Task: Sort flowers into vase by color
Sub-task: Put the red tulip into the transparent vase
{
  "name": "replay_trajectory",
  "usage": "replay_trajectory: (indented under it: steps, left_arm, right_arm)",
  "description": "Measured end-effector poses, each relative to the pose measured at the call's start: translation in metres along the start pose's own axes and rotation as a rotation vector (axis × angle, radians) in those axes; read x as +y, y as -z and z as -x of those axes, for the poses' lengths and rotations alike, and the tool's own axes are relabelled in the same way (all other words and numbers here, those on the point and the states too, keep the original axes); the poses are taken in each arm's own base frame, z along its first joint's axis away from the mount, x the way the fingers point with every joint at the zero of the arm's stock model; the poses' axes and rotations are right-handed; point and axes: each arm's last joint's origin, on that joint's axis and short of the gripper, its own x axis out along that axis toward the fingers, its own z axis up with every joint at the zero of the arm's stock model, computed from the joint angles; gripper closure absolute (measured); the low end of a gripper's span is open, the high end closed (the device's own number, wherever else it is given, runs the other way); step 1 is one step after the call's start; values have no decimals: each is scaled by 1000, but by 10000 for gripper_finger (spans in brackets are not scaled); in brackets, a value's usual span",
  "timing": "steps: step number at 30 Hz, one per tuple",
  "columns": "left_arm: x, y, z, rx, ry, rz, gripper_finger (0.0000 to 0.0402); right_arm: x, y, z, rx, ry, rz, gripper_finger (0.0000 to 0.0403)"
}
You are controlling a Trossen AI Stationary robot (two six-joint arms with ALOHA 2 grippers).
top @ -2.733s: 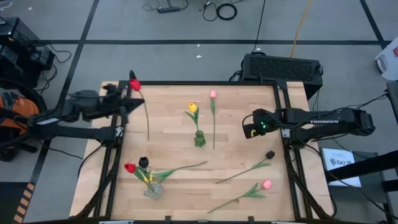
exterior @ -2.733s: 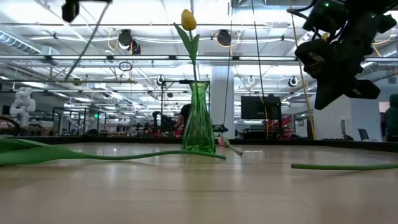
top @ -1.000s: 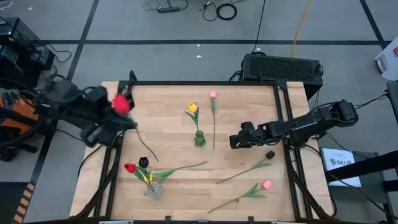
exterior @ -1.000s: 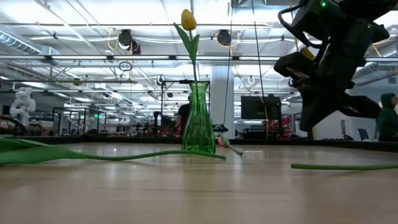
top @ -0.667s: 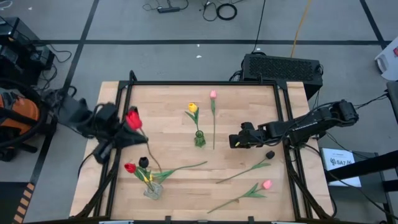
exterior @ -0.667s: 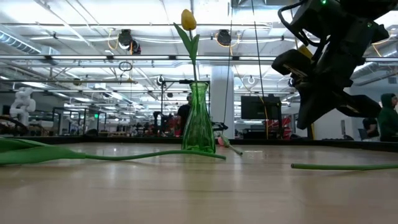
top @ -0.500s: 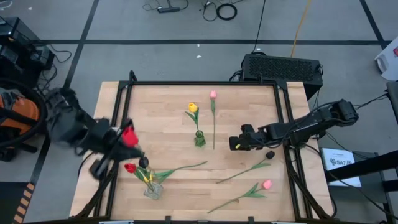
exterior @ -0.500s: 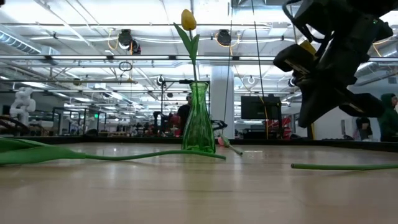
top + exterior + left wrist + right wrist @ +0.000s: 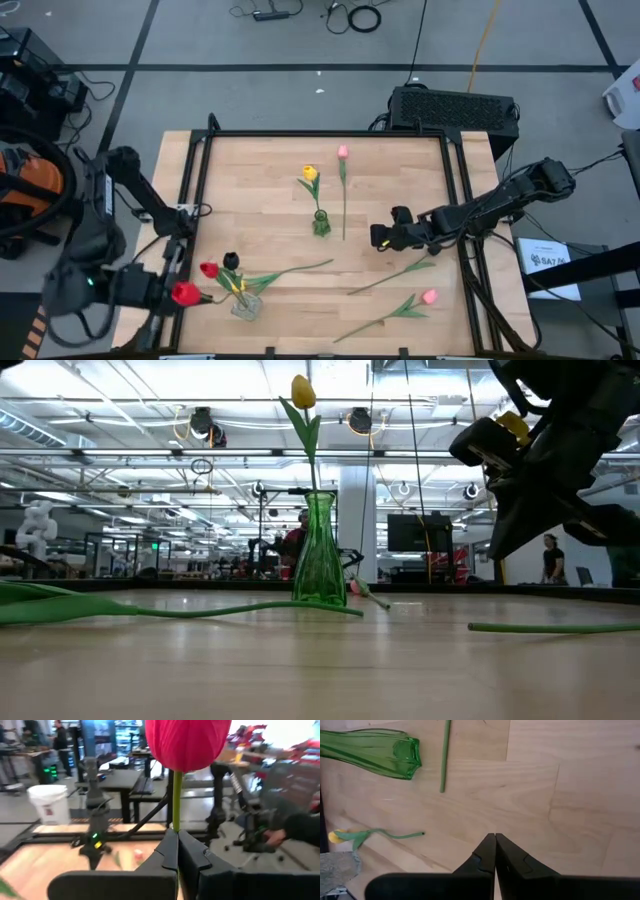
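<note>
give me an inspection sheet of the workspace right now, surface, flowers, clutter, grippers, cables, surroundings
Surface: wooden table top, black frame.
Job's things: green vase holds a yellow tulip; clear vase holds red and black heads; two pink tulips, a black one and a yellow one lie loose.
Clutter: nothing seen.
Grippers: left gripper shut on a red tulip, at the table's left edge; right gripper shut, empty, above bare wood right of the green vase.
Cables: loose cables on the floor beyond the table.
Surroundings: black box behind the table.

No readable text, label or number anywhere, perhaps only blurred print on floor paper [image 9: 546, 260].
</note>
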Motion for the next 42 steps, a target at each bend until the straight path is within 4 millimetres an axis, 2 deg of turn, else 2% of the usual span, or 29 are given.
replay_trajectory:
  steps: [4,9,19,36,42]
  left_arm:
    - [-2,26,-3,49,-25,16,401]
    - [3,49,-2,51,-42,87,402]
    - [1,66,-5,-23,-31,168,401]
    - [7,126,-8,-41,-98,174,401]
    - [8,147,0,-51,-61,204,401]
  right_arm:
    - [0,2,1,3,-6,-5,403]
    - [0,4,1,7,-8,0,403]
    - [0,4,1,7,-8,-15,403]
    - [2,4,1,18,-30,-17,403]
    - [4,5,1,22,-48,-23,403]
